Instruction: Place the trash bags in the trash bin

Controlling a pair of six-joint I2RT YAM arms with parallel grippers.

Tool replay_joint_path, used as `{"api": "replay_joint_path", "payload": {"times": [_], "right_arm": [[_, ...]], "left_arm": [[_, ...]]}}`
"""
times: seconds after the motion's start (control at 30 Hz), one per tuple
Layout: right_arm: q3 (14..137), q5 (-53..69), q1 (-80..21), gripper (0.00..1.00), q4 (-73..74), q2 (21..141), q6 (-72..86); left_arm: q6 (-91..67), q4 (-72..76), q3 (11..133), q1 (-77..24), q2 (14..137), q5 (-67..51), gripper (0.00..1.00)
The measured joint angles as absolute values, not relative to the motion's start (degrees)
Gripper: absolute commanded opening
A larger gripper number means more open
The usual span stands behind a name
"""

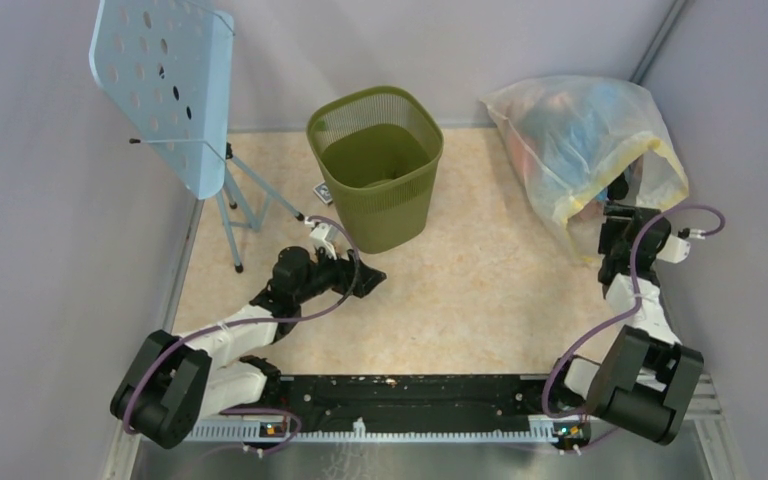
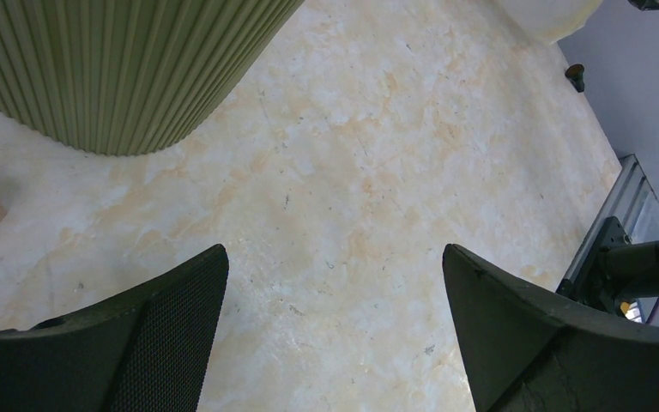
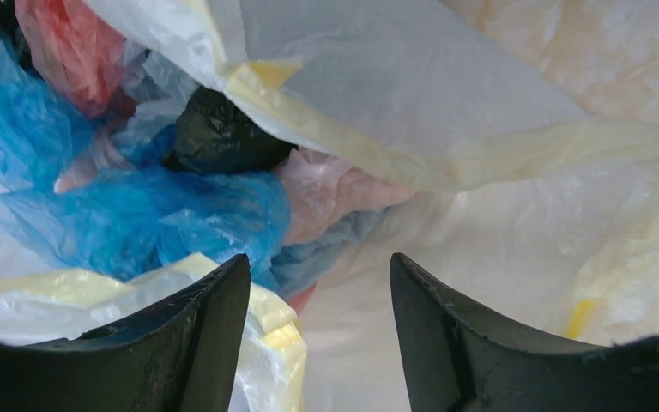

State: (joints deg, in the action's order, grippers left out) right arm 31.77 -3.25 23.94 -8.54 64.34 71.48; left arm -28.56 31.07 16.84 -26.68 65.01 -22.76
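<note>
Right gripper [image 3: 319, 273] gapes open at the mouth of the stuffed sack [image 3: 377, 94] at the counter's [image 1: 480, 290] far-right corner. It may pinch sack film, not the blue bag [image 3: 146, 219]. Left gripper [image 2: 335, 257] is open too.

Open pincer [image 2: 335, 330] near bin [image 2: 111, 69]

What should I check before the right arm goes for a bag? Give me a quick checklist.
1. Right gripper open and empty: ok, jaws apart, nothing between them.
2. Blue plastic bag in front of it: ok, lying in the mouth of the big stuffed bag.
3. That bag free to come out alone: cannot tell, other plastic is bunched against it.
4. Trash bin upright, mouth unblocked: ok.
5. Left gripper empty: ok, open, low beside the bin's base.
</note>
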Motion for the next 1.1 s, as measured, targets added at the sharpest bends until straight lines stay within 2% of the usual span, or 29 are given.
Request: {"api": "replay_joint_path", "payload": {"times": [0.17,0.3,0.43,0.53,0.6,0.7,0.77,0.8,0.97,1.1], "right_arm": [[32.1,-3.6,24.1,0.65,-14.2,70.8,77.5],[35.5,-2.1,24.1,0.77,-15.7,77.5,80.2],[38.8,-1.6,23.4,0.76,-17.9,79.7,81.8],[40.3,-1.5,23.3,0.67,-19.4,80.1,82.4],[41.7,-0.8,23.2,0.57,-20.7,81.2,82.4],[44.9,1.1,23.2,0.37,-21.4,83.8,81.5],[46.2,2.2,23.2,0.08,-21.8,84.8,81.0],[46.3,2.6,23.1,0.02,-22.0,84.8,80.6],[46.6,3.8,23.0,0.0,-20.6,83.9,78.3],[46.6,3.2,23.0,0.0,-14.7,78.4,73.3]], "left_arm": [[-28.3,29.8,17.4,-26.7,65.0,-22.6,0.99],[-28.0,28.9,18.0,-26.7,65.6,-21.9,0.99],[-27.7,28.2,18.8,-26.7,66.8,-21.6,0.99],[-27.4,27.8,19.0,-26.7,67.4,-21.5,0.99],[-27.2,27.6,19.1,-26.7,67.5,-21.5,0.99],[-27.0,27.2,19.2,-26.7,67.7,-21.3,0.99],[-26.8,26.8,19.3,-26.7,67.8,-21.3,0.99],[-26.8,26.6,19.4,-26.7,67.8,-21.1,0.99],[-26.4,26.1,19.5,-26.8,67.8,-20.4,0.99],[-26.0,25.6,19.6,-26.8,67.8,-20.1,0.99]]}}
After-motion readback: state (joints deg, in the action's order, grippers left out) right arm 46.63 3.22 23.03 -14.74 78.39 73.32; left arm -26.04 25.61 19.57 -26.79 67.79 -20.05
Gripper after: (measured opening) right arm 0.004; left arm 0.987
